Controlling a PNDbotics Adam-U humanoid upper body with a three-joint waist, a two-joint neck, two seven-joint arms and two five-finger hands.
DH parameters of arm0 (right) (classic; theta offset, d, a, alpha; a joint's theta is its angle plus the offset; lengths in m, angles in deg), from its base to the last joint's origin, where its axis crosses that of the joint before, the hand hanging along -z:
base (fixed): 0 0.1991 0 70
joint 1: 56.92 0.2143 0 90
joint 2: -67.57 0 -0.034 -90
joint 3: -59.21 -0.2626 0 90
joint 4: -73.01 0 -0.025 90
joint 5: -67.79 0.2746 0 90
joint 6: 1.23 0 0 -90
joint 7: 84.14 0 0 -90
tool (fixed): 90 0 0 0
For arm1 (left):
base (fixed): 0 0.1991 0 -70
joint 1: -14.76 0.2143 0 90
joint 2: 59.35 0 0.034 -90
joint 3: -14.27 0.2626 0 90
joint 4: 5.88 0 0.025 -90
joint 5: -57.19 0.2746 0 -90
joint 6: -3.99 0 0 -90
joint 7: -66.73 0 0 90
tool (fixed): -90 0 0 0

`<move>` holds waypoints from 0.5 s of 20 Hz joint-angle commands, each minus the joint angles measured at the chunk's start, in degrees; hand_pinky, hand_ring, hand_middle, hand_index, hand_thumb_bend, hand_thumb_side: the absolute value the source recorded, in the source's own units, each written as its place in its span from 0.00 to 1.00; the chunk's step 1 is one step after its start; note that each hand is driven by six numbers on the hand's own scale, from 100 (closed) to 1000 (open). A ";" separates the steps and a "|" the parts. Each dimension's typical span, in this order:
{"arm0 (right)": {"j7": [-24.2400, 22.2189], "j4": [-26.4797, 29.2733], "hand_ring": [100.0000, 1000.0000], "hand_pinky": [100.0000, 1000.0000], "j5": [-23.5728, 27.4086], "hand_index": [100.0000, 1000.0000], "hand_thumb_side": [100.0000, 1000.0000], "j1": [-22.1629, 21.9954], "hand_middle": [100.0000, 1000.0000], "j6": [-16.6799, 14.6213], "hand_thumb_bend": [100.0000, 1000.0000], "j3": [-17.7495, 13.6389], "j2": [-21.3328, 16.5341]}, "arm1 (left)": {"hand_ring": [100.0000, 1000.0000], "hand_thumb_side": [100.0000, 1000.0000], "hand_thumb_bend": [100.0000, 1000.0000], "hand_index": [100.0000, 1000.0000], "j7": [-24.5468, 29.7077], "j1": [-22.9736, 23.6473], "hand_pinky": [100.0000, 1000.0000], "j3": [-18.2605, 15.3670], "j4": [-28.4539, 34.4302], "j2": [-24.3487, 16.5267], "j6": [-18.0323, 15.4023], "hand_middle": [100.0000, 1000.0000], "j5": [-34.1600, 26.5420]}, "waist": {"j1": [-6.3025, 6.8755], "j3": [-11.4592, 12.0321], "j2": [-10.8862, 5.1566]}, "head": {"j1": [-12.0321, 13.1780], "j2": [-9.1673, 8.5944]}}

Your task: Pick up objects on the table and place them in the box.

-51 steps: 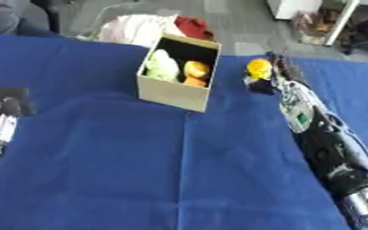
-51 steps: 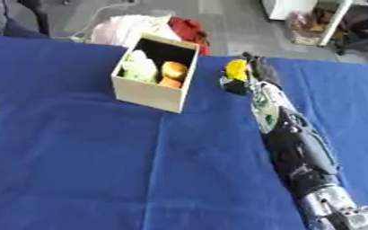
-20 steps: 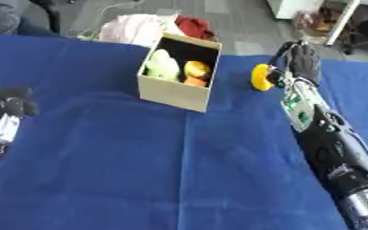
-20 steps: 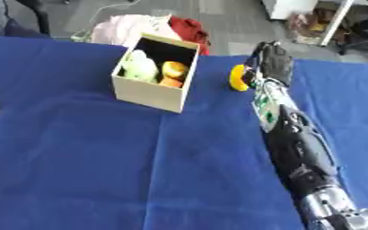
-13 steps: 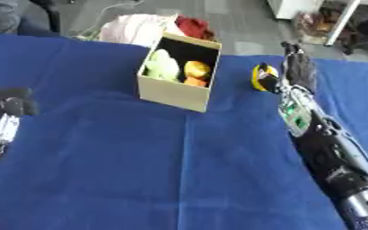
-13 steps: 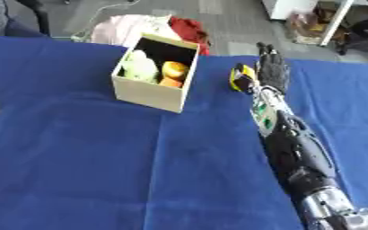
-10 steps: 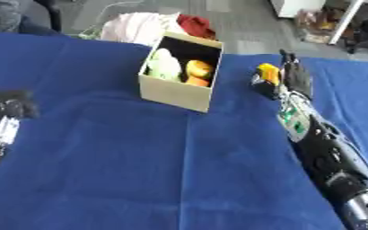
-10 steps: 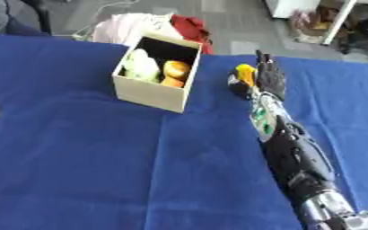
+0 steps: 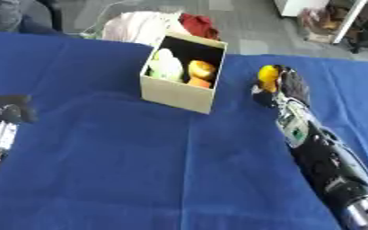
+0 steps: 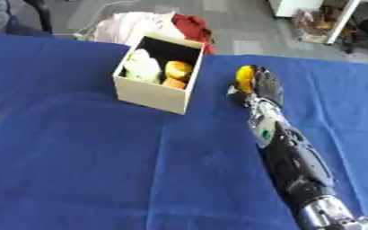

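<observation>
An open cardboard box stands on the blue cloth with a green object and an orange object inside. Right of the box, my right hand is curled round a small yellow object, which sits low, close to the cloth. The arm runs back to the lower right corner. My left hand shows dark at the left edge of the left eye view, well above the cloth and far from the box.
The blue cloth covers the whole table. Beyond the far edge lie a pink-white bundle and a red cloth on the floor. Office furniture stands at the upper right.
My right hand's fingers, straight up beside the yellow object a moment ago, have curled over it. The hand has stayed right of the box. The left hand has barely moved.
</observation>
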 commanded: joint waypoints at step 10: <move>5.55 5.25 0.40 0.56 -0.49 0.46 0.00 1.96 0.29 -2.47 0.00 0.90 -1.64 | 0.57 0.64 0.00 0.74 -0.13 -0.37 0.86 -0.64 0.94 -0.61 -0.08 0.53 -0.18 | 0.01 -0.64 -1.39 | 0.26 -0.14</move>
